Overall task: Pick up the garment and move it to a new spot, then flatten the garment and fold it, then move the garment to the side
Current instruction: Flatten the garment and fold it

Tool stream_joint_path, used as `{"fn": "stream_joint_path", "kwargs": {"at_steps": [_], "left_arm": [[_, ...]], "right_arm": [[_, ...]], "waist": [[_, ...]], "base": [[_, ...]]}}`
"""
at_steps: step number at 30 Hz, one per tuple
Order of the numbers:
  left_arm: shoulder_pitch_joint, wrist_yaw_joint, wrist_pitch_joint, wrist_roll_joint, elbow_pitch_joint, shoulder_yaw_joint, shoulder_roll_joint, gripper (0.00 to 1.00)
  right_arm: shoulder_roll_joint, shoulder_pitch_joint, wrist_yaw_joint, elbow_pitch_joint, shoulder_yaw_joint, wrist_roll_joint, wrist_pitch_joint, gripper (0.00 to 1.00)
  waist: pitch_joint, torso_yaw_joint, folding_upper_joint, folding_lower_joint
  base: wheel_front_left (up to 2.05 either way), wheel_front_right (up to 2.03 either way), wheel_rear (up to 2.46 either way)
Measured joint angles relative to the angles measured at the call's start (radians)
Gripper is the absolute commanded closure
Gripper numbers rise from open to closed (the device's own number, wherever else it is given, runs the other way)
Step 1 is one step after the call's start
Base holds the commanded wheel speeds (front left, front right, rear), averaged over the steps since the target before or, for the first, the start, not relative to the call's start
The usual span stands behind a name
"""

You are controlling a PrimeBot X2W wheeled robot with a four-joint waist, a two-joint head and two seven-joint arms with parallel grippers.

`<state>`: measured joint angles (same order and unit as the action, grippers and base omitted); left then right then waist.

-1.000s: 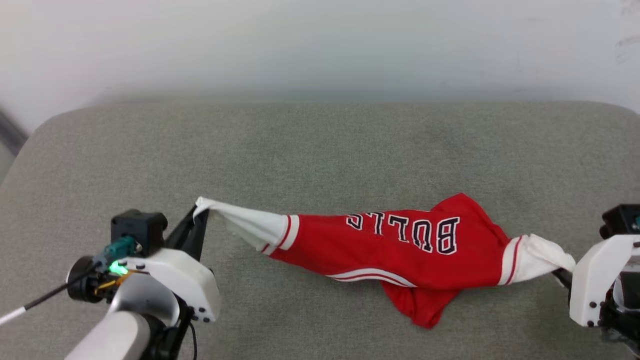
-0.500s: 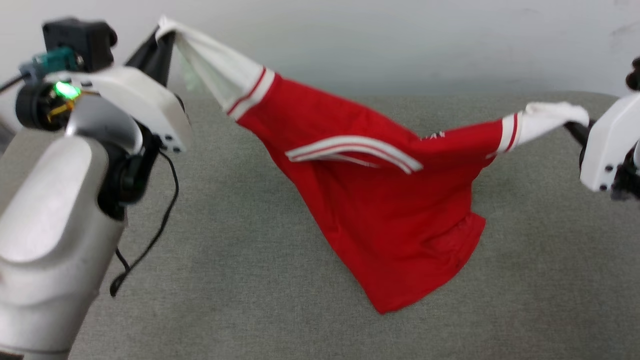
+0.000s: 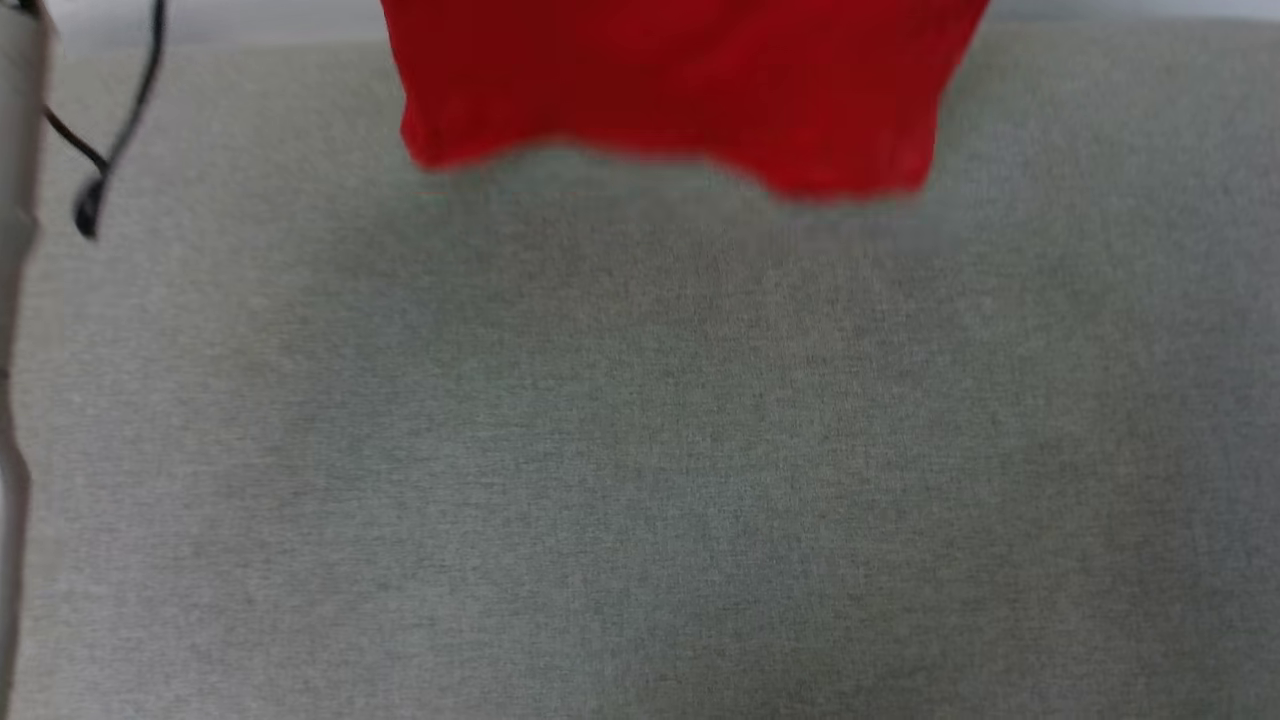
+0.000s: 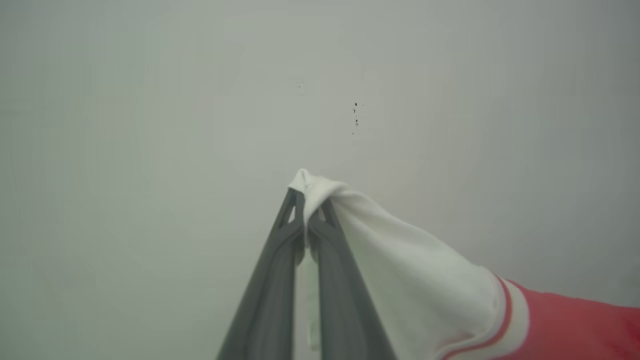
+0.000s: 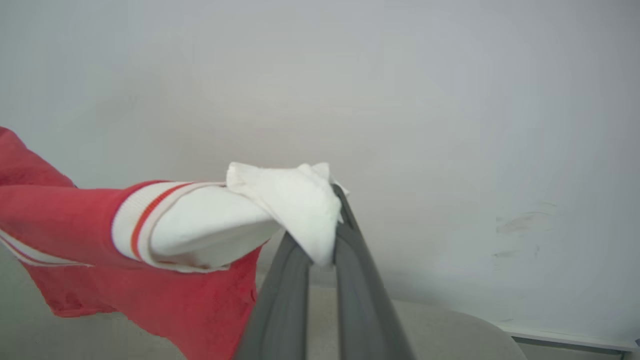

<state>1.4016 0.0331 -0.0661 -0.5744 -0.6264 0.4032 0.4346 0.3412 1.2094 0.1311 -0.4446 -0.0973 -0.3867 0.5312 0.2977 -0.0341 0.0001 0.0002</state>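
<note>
My left pincer (image 4: 306, 197) is clamped tight on the garment (image 4: 410, 280). Its two dark fingers meet at the tips with a bunch of white sleeve cloth squeezed between them, and a small tuft pokes out past the tips. From there the sleeve falls away to the right of my left wrist view, through a red-and-white striped band (image 4: 505, 310) into the red body. Behind it is a plain pale wall (image 4: 150, 100) with a few dark specks (image 4: 355, 117).

My right pincer (image 5: 325, 220) is likewise closed on the garment (image 5: 200, 225), gripping the other white sleeve. The cloth is wadded over the fingertips and hides them, but it is pinched between the two fingers. This sleeve stretches off to the left of my right wrist view, and the red body hangs below it over the grey cushioned surface (image 5: 450, 325).

In the head view the garment's plain red lower part (image 3: 680, 90) hangs down from the top. Its hem is blurred and sits over the far part of the grey cushioned surface (image 3: 640, 450), close to the far edge and well in from the left and right edges. A soft shadow lies on the surface just under the hem; I cannot tell whether the hem touches it. A black cable (image 3: 100, 170) dangles near the far left corner.
</note>
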Motion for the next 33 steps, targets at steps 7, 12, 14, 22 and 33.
{"fn": "stream_joint_path", "kwargs": {"at_steps": [7,12,14,22,33], "left_arm": [[0.171,-0.047,-0.071,0.017,-0.118,-0.001,-0.006,1.00],[0.205,-0.069,-0.114,0.018,-0.196,0.005,-0.030,1.00],[0.203,-0.079,-0.130,0.012,-0.230,0.006,-0.041,1.00],[0.129,-0.112,-0.180,-0.032,-0.362,-0.015,-0.091,1.00],[-0.205,-0.129,-0.194,-0.070,-0.365,-0.113,-0.136,1.00]], "right_arm": [[-0.005,0.197,0.000,-0.108,-0.028,0.018,-0.140,1.00],[-0.011,0.258,0.000,-0.195,-0.065,0.019,-0.191,1.00],[-0.028,0.261,0.000,-0.233,-0.080,0.016,-0.217,1.00],[-0.086,0.257,0.000,-0.415,-0.128,-0.023,-0.300,1.00],[-0.120,-0.003,0.000,-0.564,-0.190,-0.103,-0.424,1.00]], "waist": [[0.093,-0.017,0.0000,0.0000],[0.152,-0.017,0.0000,0.0000],[0.175,-0.016,0.0000,0.0000],[0.241,-0.006,0.0000,0.0000],[0.148,0.011,0.0000,-0.0001]], "base": [[0.00,0.00,0.00],[0.00,0.00,0.00],[0.00,0.00,0.00],[0.00,0.00,0.00],[0.00,0.00,0.00]]}}
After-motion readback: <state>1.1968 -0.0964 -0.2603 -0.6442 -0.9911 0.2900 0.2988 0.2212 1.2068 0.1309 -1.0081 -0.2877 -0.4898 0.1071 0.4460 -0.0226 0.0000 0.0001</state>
